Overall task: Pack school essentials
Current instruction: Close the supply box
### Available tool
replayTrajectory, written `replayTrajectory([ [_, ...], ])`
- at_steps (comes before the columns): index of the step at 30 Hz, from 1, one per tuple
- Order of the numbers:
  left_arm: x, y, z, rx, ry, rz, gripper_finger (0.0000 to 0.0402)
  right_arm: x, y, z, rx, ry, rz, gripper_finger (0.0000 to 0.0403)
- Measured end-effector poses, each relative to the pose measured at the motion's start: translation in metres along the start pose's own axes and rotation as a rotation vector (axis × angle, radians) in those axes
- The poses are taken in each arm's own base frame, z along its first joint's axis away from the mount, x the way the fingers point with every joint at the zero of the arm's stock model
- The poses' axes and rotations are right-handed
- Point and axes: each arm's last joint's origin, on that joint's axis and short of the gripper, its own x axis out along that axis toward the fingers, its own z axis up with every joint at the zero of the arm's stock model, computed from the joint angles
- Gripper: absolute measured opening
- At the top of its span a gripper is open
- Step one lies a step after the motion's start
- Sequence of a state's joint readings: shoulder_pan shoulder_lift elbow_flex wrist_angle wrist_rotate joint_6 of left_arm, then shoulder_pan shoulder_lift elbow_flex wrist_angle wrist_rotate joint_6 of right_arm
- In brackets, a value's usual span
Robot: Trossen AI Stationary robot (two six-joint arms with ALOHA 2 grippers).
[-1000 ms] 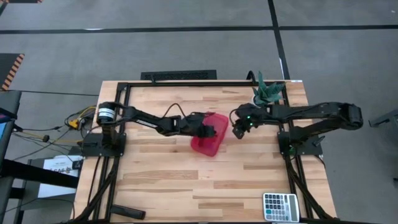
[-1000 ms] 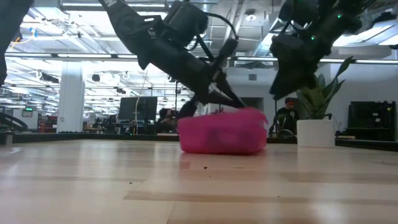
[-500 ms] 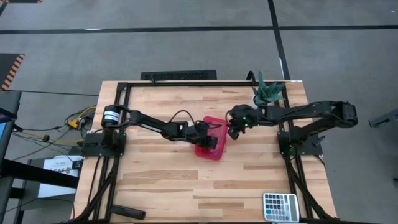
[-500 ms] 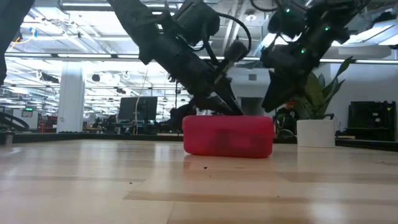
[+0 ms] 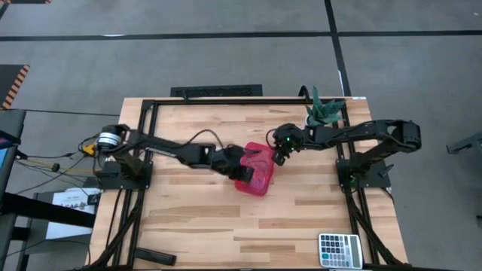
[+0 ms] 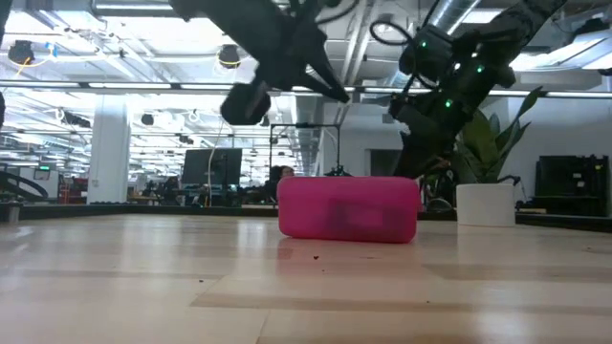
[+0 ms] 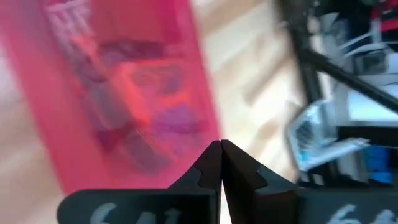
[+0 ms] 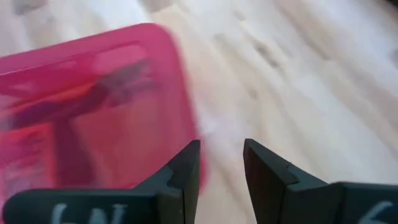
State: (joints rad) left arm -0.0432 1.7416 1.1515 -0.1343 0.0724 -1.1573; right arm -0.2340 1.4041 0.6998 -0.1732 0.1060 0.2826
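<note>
A translucent pink box (image 5: 256, 172) lies flat on the wooden table (image 5: 196, 218), seen in the low view as a long pink block (image 6: 349, 207). The school essentials show only as blurred orange and dark shapes through its pink top (image 7: 137, 93). My left gripper (image 6: 333, 88) is shut and hangs in the air above the box's left part (image 5: 242, 161), clear of it. My right gripper (image 8: 221, 163) is open, slanting down at the box's far right corner (image 5: 280, 153), with bare wood between its fingers. My right gripper comes slanting down from the table's right at the box's corner (image 8: 177, 118). One finger (image 8: 185, 169) overlaps that corner in the wrist view. Whether it touches the box, I cannot tell.
A green plant in a white pot (image 5: 324, 113) stands at the far right, just behind my right arm. A grey calculator (image 5: 340, 250) lies at the near right corner. Black frame rails (image 5: 151, 150) run along the table's sides. Bare wood lies in front of the box.
My left gripper, shut at the box's top a second ago, has risen clear of it. The box, tipped up then, has come down flat on the table. My right gripper has gone down and toward the table's left, closer to the box's corner.
</note>
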Motion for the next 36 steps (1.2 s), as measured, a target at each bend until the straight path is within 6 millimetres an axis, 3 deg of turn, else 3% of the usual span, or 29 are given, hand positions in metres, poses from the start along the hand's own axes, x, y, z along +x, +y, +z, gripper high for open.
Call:
replayTrajectory([
  [2, -0.01, -0.012, -0.012, -0.012, -0.019, -0.024, 0.0, 0.002, -0.006, 0.004, -0.003, -0.023, -0.02, 0.0129],
  [6, -0.01, -0.023, -0.046, -0.06, -0.025, -0.009, 0.0, 0.008, -0.021, 0.008, 0.017, -0.034, -0.058, 0.0125],
  [13, 0.014, -0.015, -0.091, -0.164, 0.025, 0.098, 0.0, 0.021, -0.033, 0.002, 0.016, 0.036, -0.051, 0.0123],
  [19, 0.03, 0.0, -0.096, -0.177, 0.042, 0.193, 0.0, 0.03, -0.022, -0.004, -0.005, 0.074, -0.011, 0.0123],
  [27, 0.043, 0.032, -0.092, -0.132, 0.019, 0.432, 0.0, 0.026, -0.005, -0.013, -0.034, 0.136, 0.014, 0.0122],
  [36, 0.044, 0.041, -0.071, -0.123, -0.08, 0.481, 0.0, 0.019, 0.019, -0.03, -0.039, 0.24, 0.036, 0.0122],
])
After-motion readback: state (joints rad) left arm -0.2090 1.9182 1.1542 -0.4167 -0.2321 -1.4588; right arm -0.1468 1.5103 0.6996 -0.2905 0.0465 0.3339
